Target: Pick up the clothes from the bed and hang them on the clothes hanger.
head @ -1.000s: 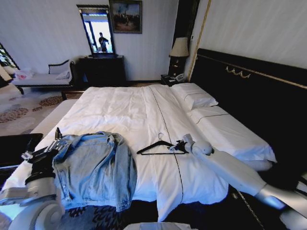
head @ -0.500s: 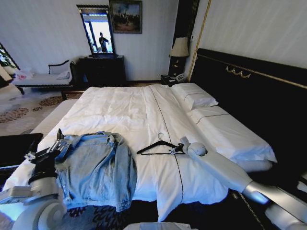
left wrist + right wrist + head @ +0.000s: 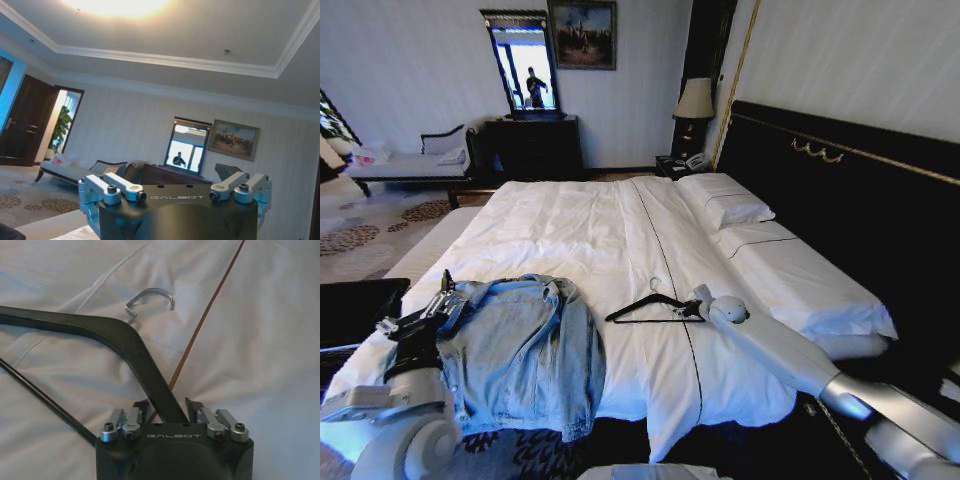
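Light blue denim jacket [image 3: 525,350] spread flat on the near corner of the bed [image 3: 590,230], lower part draped over the bed's near side edge. Black clothes hanger [image 3: 648,305] lying on the white sheet just beside the jacket, metal hook [image 3: 152,299] pointing toward the far side of the bed. Right end effector [image 3: 696,305] closing around one sloping arm of the hanger. Left end effector [image 3: 438,303] at the jacket's outer edge, tilted upward, fingers [image 3: 122,186] spread apart, gripping nothing.

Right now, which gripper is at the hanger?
The right gripper: its fingers straddle one arm of the black hanger lying on the bed. The left gripper sits at the denim jacket's edge, away from the hanger.
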You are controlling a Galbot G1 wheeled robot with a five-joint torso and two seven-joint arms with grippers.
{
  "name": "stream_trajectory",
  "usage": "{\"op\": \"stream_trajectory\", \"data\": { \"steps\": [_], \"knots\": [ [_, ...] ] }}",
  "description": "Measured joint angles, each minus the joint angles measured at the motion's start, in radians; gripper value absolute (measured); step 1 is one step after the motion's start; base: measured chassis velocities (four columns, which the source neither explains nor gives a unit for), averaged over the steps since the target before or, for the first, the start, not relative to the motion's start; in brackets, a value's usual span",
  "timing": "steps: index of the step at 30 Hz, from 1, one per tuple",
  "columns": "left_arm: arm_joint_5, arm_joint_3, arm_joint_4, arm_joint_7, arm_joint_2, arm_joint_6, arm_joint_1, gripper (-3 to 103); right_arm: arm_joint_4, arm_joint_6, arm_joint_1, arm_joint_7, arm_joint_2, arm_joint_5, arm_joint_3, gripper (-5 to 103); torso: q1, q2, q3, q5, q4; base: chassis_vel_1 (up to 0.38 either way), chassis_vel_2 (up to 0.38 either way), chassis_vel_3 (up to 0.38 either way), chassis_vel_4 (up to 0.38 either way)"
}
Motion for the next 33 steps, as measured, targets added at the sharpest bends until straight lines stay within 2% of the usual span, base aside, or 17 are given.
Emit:
{"op": "stream_trajectory", "data": {
  "steps": [1, 3, 7, 12, 16, 20, 24, 25, 27, 29, 31, 33],
  "knots": [
    [0.0, 0.0, 0.0, 0.0, 0.001, 0.0, 0.0, 100, 0.008, 0.004, -0.005, -0.002, -0.006, -0.001, 0.002, 40, 0.0, 0.0, 0.0, -0.0001, 0.0001, 0.0, 0.0, 0.0, 0.0],
    [0.0, -0.001, 0.001, 0.0, 0.002, -0.001, 0.0, 100, 0.013, 0.006, -0.008, -0.002, -0.011, -0.001, 0.004, 40, 0.0, 0.0, 0.0, 0.0001, 0.0, 0.0, 0.0, 0.0, 0.0],
    [-0.004, -0.007, 0.002, 0.0, 0.008, -0.006, 0.001, 100, 0.083, 0.021, -0.04, -0.001, -0.057, 0.003, 0.032, 20, 0.0, 0.0, 0.0, -0.0001, 0.0, 0.0, 0.0, 0.0, 0.0],
    [-0.009, -0.015, 0.002, 0.0, 0.014, -0.014, 0.006, 100, 0.166, 0.087, -0.089, -0.006, -0.107, -0.004, 0.08, 19, 0.0, 0.0, 0.0, -0.0001, -0.0001, 0.0, 0.0, 0.0, 0.0],
    [-0.013, -0.02, 0.001, -0.007, 0.021, -0.022, 0.017, 100, 0.272, 0.222, -0.161, -0.055, -0.159, -0.061, 0.174, 19, 0.0, 0.0, 0.0, -0.0002, 0.0, 0.0, 0.0, 0.0, 0.0],
    [-0.022, -0.02, 0.005, -0.026, 0.026, -0.013, 0.018, 100, 0.366, 0.294, -0.215, -0.066, -0.192, -0.032, 0.255, 19, 0.0, 0.0, 0.0, -0.0001, -0.0001, 0.0, 0.0, 0.0, 0.0],
    [-0.017, -0.007, 0.013, -0.031, 0.026, -0.01, 0.018, 100, 0.482, 0.434, -0.286, -0.086, -0.246, -0.032, 0.319, 19, 0.0, 0.0, 0.0, -0.0003, 0.0001, 0.0, 0.0, 0.0, 0.0],
    [-0.017, -0.007, 0.013, -0.031, 0.026, -0.01, 0.018, 100, 0.482, 0.434, -0.286, -0.086, -0.246, -0.032, 0.319, 19, 0.0, 0.0, 0.0, -0.0003, 0.0001, 0.0, 0.0, 0.0, 0.0],
    [-0.01, 0.005, 0.011, -0.031, 0.02, -0.01, 0.018, 100, 0.519, 0.489, -0.317, -0.087, -0.263, -0.065, 0.326, 19, 0.0, 0.0, 0.0, -0.0003, -0.0003, 0.0, 0.0, 0.0, 0.0],
    [-0.004, 0.013, 0.008, -0.029, 0.017, -0.01, 0.017, 100, 0.545, 0.51, -0.338, -0.089, -0.268, -0.091, 0.326, 19, 0.0, 0.0, 0.0, 0.0, -0.0001, 0.0, 0.0, 0.0, 0.0],
    [-0.001, 0.01, 0.004, -0.029, 0.017, -0.01, 0.019, 100, 0.562, 0.595, -0.34, -0.078, -0.265, -0.115, 0.299, 19, 0.0, 0.0, 0.0, -0.0001, -0.0001, 0.0, 0.0, 0.0, 0.0],
    [-0.001, 0.008, 0.003, -0.029, 0.018, -0.01, 0.022, 100, 0.558, 0.621, -0.334, -0.074, -0.259, -0.119, 0.294, 19, 0.0, 0.0, 0.0, -0.0001, 0.0, 0.0, 0.0, 0.0, 0.0]
  ]
}}
